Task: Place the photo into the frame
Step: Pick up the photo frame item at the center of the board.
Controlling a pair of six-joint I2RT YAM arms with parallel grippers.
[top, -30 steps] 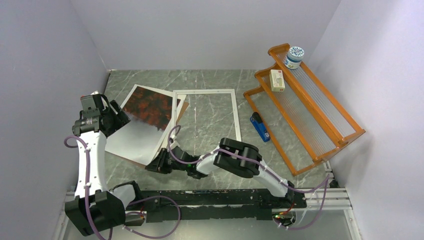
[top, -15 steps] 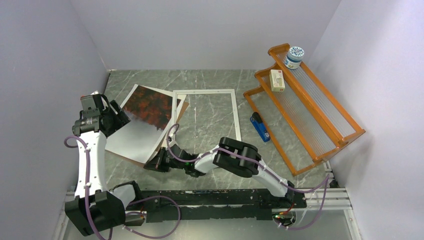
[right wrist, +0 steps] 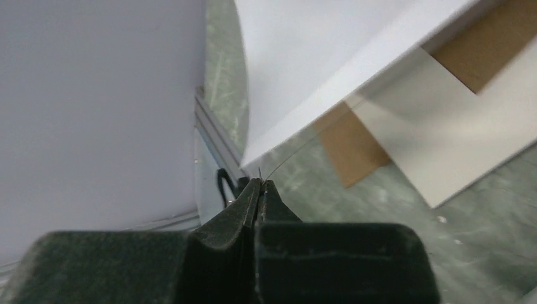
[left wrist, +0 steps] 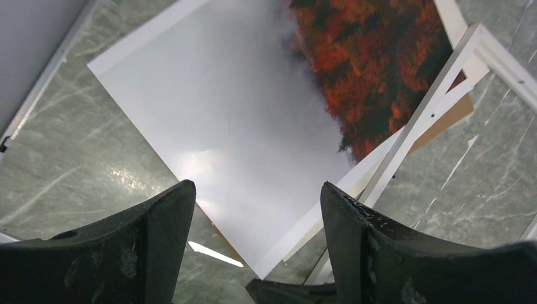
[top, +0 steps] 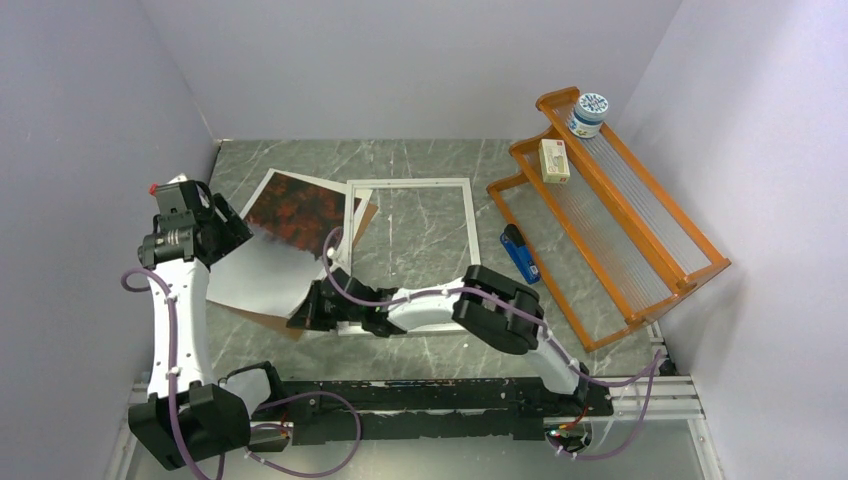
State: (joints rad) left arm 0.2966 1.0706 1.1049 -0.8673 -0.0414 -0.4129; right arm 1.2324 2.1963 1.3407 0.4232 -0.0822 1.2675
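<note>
The right gripper (right wrist: pixel 258 182) is pressed together on the near corner of the photo (right wrist: pixel 304 50), which bends up off the brown board (right wrist: pixel 351 149) (its pale front is showing). The left gripper (left wrist: pixel 253 190) hangs above the photo with its fingers apart. The frame (top: pixel 410 183) lies just beyond the right gripper, and its left rim crosses the photo.

A grey marbled table (top: pixel 420 160) is seen bearing a white-rimmed frame (top: pixel 408 182). Left of the frame, partly under its left rail, a photo (top: pixel 285 235) is laid over a brown backing board (top: pixel 268 321). Right of the frame a blue stapler (top: pixel 520 255) is placed, and beyond it an orange wooden rack (top: pixel 605 215).
</note>
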